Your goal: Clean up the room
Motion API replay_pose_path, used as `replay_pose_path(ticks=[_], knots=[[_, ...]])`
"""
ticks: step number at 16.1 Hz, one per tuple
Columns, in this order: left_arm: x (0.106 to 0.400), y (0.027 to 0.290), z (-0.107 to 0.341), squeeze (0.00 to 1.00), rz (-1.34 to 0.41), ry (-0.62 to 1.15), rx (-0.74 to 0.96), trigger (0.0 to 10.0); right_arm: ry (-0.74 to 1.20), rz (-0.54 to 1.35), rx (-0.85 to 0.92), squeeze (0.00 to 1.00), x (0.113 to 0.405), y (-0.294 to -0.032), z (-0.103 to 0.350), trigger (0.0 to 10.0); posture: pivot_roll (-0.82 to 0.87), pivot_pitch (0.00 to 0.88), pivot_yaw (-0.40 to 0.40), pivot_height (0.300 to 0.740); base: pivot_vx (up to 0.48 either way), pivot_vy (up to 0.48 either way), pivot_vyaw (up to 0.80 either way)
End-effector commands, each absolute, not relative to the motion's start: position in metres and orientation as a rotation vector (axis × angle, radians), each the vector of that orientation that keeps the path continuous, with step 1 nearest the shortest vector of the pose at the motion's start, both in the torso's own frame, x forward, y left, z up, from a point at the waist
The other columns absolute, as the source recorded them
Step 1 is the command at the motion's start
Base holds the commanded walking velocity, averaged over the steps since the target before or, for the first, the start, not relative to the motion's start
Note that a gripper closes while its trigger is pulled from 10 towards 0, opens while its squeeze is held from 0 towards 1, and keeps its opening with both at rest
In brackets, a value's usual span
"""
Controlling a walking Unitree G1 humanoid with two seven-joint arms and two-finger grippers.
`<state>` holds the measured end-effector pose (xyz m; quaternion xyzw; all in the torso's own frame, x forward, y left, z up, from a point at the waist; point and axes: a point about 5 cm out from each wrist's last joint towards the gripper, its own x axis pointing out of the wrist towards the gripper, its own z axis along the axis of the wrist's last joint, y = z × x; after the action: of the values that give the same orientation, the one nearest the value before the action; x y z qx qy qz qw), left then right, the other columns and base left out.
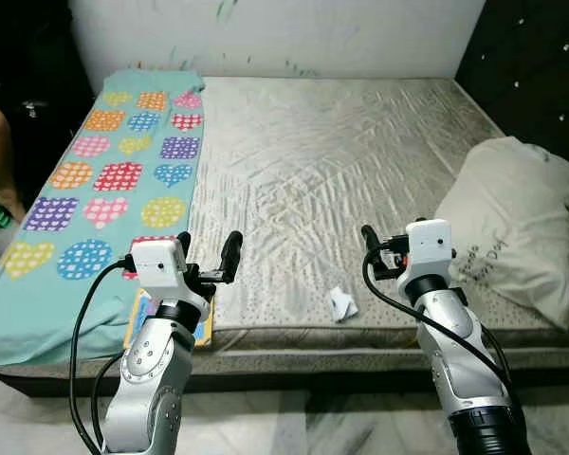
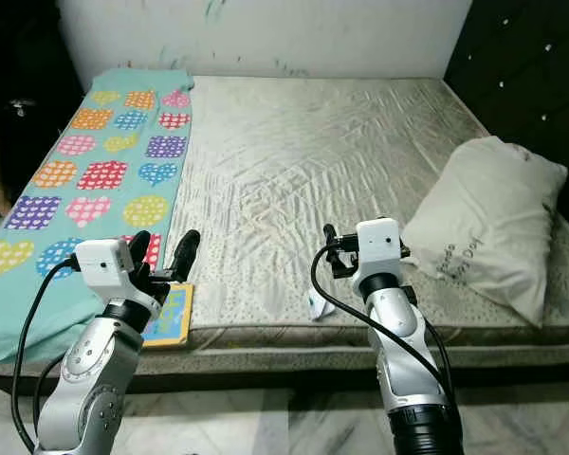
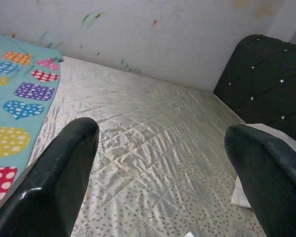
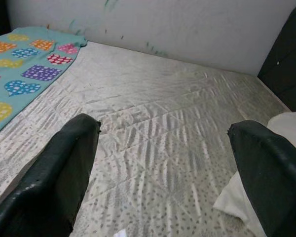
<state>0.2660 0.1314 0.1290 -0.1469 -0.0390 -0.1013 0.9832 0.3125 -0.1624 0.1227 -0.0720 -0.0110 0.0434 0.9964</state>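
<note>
While both hover above the mattress (image 1: 332,161), left gripper (image 1: 207,254) and right gripper (image 4: 160,168) hold nothing, jaws spread wide.

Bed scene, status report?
Left tool and right tool open, empty, over mattress edge. Paper scrap between them. Book under left tool. Nothing blocking.

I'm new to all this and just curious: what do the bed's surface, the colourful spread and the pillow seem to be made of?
The mattress looks like quilted, satiny fabric: it shines silver with stitched diamond creases. The teal blanket appears a soft matte cloth, perhaps fleece, printed with dotted hearts and circles. The pillow seems plain off-white woven cloth, matte and rumpled, with faint lettering.
</note>
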Motion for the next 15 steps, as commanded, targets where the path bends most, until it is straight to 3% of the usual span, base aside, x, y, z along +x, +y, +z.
replay_pose_path(ticks=[1, 12, 15], knots=[[0.2659, 0.1322, 0.1325, 0.00, -0.205, -0.095, -0.299, 10.0, -0.042, 0.084, -0.145, 0.00, 0.3145, -0.1630, 0.1276, 10.0, -0.05, 0.053, -0.023, 0.740, 0.277, 0.000, 0.00], [0.2671, 0.1323, 0.1319, 0.00, -0.207, -0.088, -0.296, 10.0, -0.046, 0.064, -0.149, 0.00, 0.3143, -0.1667, 0.1276, 10.0, -0.05, 0.058, -0.016, 0.740, 0.280, 0.000, 0.00], [0.2671, 0.1317, 0.1306, 0.00, -0.194, -0.081, -0.299, 10.0, -0.046, 0.060, -0.151, 0.00, 0.3142, -0.1680, 0.1273, 10.0, -0.05, 0.058, -0.019, 0.740, 0.000, 0.000, 0.00]])
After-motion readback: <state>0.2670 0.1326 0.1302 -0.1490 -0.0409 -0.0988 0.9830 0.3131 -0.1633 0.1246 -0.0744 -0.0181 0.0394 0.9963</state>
